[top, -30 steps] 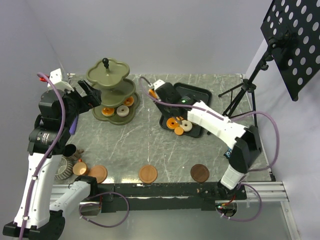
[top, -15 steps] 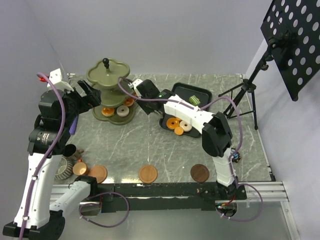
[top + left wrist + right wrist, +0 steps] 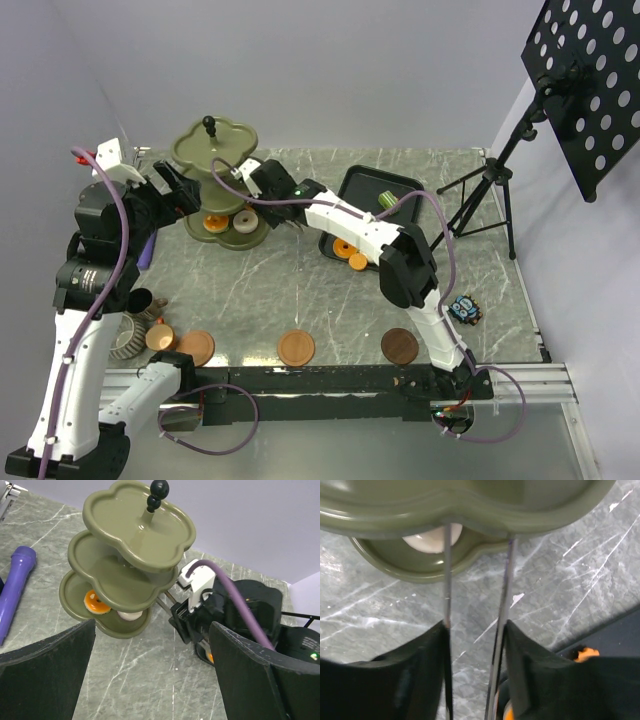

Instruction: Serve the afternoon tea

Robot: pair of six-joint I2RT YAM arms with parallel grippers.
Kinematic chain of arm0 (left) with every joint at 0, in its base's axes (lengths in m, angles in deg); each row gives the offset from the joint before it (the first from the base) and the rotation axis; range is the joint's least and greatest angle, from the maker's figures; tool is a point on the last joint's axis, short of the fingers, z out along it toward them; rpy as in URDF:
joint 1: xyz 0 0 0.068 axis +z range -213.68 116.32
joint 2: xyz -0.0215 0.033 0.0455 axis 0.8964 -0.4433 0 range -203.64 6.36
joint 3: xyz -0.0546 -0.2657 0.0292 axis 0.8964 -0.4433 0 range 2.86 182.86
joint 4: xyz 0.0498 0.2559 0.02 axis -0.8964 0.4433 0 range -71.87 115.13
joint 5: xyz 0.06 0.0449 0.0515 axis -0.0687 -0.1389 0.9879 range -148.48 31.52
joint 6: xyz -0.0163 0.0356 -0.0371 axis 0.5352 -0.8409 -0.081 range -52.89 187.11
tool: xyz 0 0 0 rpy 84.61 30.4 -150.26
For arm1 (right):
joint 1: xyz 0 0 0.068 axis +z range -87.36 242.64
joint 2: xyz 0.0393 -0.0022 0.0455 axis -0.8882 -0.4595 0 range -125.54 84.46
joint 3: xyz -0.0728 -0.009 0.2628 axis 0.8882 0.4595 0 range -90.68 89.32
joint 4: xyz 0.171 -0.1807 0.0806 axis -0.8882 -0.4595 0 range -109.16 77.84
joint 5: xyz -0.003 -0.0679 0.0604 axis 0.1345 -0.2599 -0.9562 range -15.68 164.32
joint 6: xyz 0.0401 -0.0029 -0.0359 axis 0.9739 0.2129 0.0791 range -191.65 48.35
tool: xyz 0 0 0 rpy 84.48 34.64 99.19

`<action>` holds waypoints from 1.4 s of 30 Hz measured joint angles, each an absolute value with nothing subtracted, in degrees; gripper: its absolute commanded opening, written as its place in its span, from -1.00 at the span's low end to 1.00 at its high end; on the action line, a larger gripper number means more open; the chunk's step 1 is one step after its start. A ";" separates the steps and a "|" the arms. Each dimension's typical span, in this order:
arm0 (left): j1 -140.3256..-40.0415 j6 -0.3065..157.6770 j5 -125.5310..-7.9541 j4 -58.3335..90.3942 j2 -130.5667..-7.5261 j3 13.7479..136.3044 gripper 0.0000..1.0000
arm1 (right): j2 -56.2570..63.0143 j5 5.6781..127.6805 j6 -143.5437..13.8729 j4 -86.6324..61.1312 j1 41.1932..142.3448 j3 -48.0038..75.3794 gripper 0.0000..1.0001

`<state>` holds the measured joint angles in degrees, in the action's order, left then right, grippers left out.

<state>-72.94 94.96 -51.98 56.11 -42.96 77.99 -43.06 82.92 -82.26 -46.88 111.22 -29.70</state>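
The stand (image 3: 131, 532) sits at the surface's far-left corner, with an orange pastry (image 3: 96, 601) and a pale pastry (image 3: 129, 614) on its bottom tier. The right end effector (image 3: 476, 630) grips tongs (image 3: 447, 580), whose tips are hidden under a tier's rim. The left end effector (image 3: 175, 192) gapes wide beside the stand.

The stand (image 3: 215, 160) is upright, rear left, with an orange pastry (image 3: 215, 222) and a pale pastry (image 3: 243, 222) on its bottom tier. Three brown saucers (image 3: 296, 348) lie along the near edge.

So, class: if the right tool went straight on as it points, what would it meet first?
Likely the stand: the tongs in the right tool reach under a tier's rim toward the white pastry, though depth is unclear.
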 measured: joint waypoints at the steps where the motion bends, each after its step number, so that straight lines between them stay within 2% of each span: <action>1: -72.94 94.94 -51.96 56.11 -42.89 77.99 0.99 | -43.26 82.96 -82.20 -46.96 111.31 -29.72 0.17; 5: -72.94 94.79 -51.87 56.11 -42.85 77.99 0.99 | -43.37 83.29 -82.22 -47.38 111.42 -29.72 0.32; 18: -72.94 94.77 -51.65 56.11 -42.83 77.99 1.00 | -41.84 84.47 -82.28 -45.37 111.55 -25.55 0.32; 33: -72.94 94.79 -51.65 56.11 -42.85 77.99 0.99 | -19.85 90.72 -80.95 -42.18 112.55 -1.59 0.25; 42: -72.94 94.85 -51.72 56.04 -42.94 77.99 0.99 | -5.14 95.79 -71.79 -51.29 112.64 10.34 0.25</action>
<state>-72.94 94.85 -51.72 56.04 -42.94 77.99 -5.14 95.79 -71.79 -51.29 112.64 10.34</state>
